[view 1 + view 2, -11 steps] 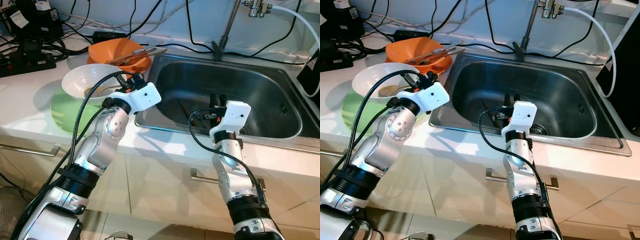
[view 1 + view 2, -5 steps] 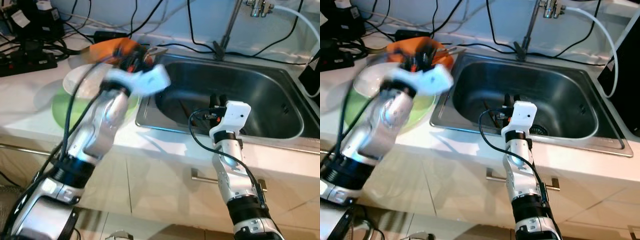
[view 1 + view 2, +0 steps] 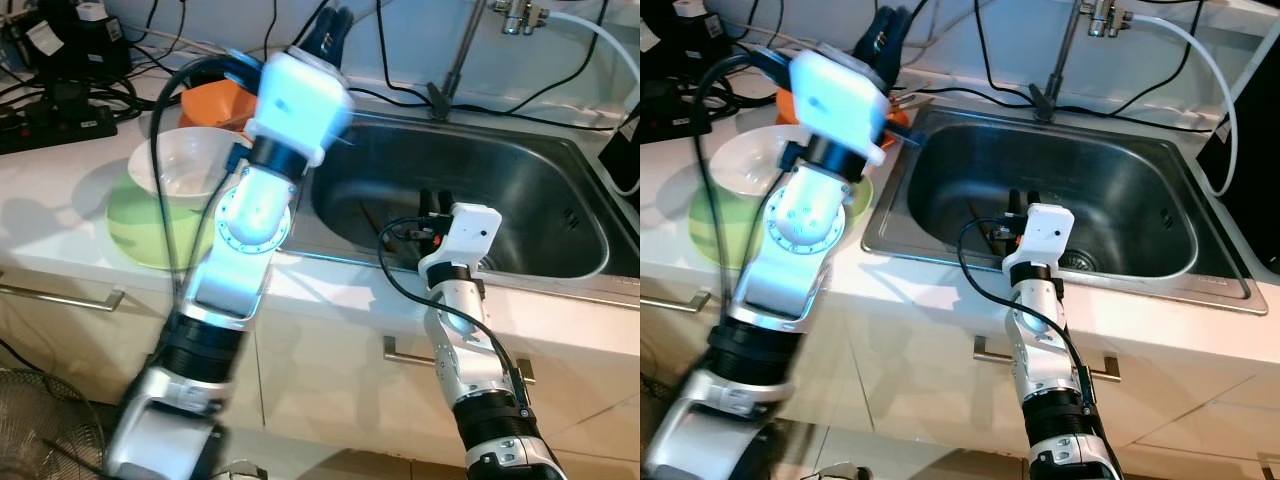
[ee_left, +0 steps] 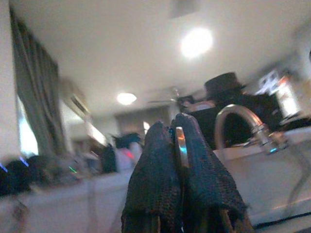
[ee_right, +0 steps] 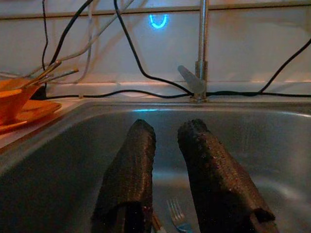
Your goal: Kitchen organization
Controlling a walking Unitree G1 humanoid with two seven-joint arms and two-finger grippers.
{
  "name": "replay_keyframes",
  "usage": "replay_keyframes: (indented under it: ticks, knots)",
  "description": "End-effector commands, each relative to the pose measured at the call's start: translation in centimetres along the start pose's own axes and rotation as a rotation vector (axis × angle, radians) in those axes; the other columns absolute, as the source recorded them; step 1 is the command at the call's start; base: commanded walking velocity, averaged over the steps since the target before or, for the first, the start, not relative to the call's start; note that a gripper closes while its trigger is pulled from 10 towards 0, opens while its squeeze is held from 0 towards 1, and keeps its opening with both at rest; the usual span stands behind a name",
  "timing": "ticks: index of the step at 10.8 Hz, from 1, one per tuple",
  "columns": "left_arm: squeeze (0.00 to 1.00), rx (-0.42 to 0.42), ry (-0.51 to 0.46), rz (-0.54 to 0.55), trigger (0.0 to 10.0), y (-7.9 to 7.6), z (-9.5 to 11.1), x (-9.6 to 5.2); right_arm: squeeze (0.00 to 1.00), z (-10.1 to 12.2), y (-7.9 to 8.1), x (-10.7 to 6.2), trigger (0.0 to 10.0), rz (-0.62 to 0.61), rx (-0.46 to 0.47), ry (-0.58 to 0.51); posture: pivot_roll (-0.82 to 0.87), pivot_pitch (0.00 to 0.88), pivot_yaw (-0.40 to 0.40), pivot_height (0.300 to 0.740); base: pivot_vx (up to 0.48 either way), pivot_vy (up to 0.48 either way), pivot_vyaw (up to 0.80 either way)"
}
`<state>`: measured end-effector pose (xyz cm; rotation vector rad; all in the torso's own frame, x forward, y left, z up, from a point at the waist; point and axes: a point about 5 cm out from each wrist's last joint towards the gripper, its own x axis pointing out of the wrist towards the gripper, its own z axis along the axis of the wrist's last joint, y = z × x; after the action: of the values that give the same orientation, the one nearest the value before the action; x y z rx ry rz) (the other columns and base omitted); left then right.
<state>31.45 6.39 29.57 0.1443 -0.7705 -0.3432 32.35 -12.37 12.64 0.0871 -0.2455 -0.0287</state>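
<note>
- The white counter [image 3: 60, 215] holds a big shiny steel sink [image 3: 520, 180].
- The left gripper [image 3: 328, 30] is raised high above the counter, pointing up, with its jaws pressed together on a thin silver strip [image 4: 181, 145].
- The right gripper [image 3: 436, 199] hangs over the sink's front edge, with its jaws a little apart and holding nothing.
- A white bowl [image 3: 190, 160] sits on a green plate [image 3: 140, 225], beside an orange bowl [image 3: 215, 100].
- A small fork [image 5: 177, 216] lies in the sink.
</note>
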Motion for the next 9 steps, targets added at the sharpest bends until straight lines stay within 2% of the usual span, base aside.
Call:
replay_keyframes:
  ticks: [1, 2, 3, 6, 7, 9]
  knots:
    - [0.0, -0.162, -0.011, 0.031, 10.0, 0.4, 0.6, 0.6, 0.0, -0.2, -0.4, -0.1, 10.0, -0.018, 0.005, 0.006, 0.07, 0.0, -0.044, 0.74, 0.0, 0.0, 0.0]
    - [0.0, -0.502, 0.021, 0.125, 10.0, 1.4, 0.0, 0.8, 0.0, -0.2, -0.4, -0.1, 10.0, -0.021, 0.006, 0.006, 0.07, 0.0, -0.045, 0.74, 0.0, 0.0, 0.0]
    - [0.0, -0.665, 0.036, 0.146, 10.0, 1.7, -0.5, 0.8, 0.0, -0.2, -0.4, -0.1, 10.0, -0.022, 0.007, 0.006, 0.07, 0.0, -0.045, 0.74, 0.0, 0.0, 0.0]
    - [0.0, -1.081, 0.138, 0.343, 10.0, 2.6, -4.7, -0.9, 0.0, -0.2, -0.4, -0.1, 10.0, -0.027, 0.009, 0.004, 0.07, 0.0, -0.042, 0.74, 0.0, 0.0, 0.0]
    - [0.0, -1.267, 0.146, 0.417, 10.0, 2.8, -6.2, -1.9, 0.0, -0.1, -0.5, -0.1, 10.0, -0.029, 0.01, 0.002, 0.06, 0.0, -0.043, 0.74, 0.0, 0.0, 0.0]
    - [0.0, -1.392, 0.165, 0.475, 10.0, 2.8, -7.5, -2.7, 0.0, -0.1, -0.5, 0.0, 10.0, -0.026, 0.011, 0.001, 0.06, 0.0, -0.045, 0.74, 0.0, 0.0, 0.0]
